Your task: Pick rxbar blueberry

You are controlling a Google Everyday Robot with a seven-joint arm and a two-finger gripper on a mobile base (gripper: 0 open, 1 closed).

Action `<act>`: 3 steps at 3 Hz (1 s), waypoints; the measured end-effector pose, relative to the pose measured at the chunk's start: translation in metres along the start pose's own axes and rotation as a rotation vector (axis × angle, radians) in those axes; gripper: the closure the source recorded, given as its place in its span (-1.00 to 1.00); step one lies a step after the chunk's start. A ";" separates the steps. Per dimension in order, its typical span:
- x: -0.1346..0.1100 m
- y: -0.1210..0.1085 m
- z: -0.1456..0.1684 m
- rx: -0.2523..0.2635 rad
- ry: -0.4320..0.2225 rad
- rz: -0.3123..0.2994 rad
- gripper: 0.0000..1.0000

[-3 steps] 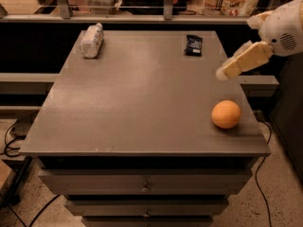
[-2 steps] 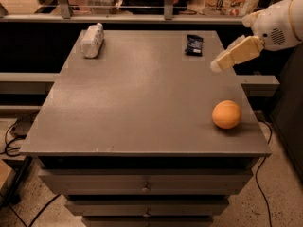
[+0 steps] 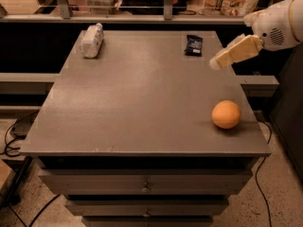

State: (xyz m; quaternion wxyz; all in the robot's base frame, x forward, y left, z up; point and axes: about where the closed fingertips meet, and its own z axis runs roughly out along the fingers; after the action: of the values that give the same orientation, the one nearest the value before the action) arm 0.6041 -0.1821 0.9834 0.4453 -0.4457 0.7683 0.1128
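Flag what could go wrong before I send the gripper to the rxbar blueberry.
1. The rxbar blueberry lies flat near the far edge of the table; a nudge from the gripper, hovering to its right, might slide it off.
2. The orange ball sits loose near the front right edge; a low arm sweep could roll it away.
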 end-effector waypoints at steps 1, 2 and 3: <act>-0.005 -0.031 0.032 0.041 -0.083 0.039 -1.00; -0.004 -0.066 0.069 0.075 -0.134 0.085 -1.00; -0.003 -0.087 0.100 0.087 -0.161 0.122 -1.00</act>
State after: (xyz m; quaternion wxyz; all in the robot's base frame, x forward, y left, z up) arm 0.7319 -0.1735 0.9476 0.5169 -0.3680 0.7598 0.1417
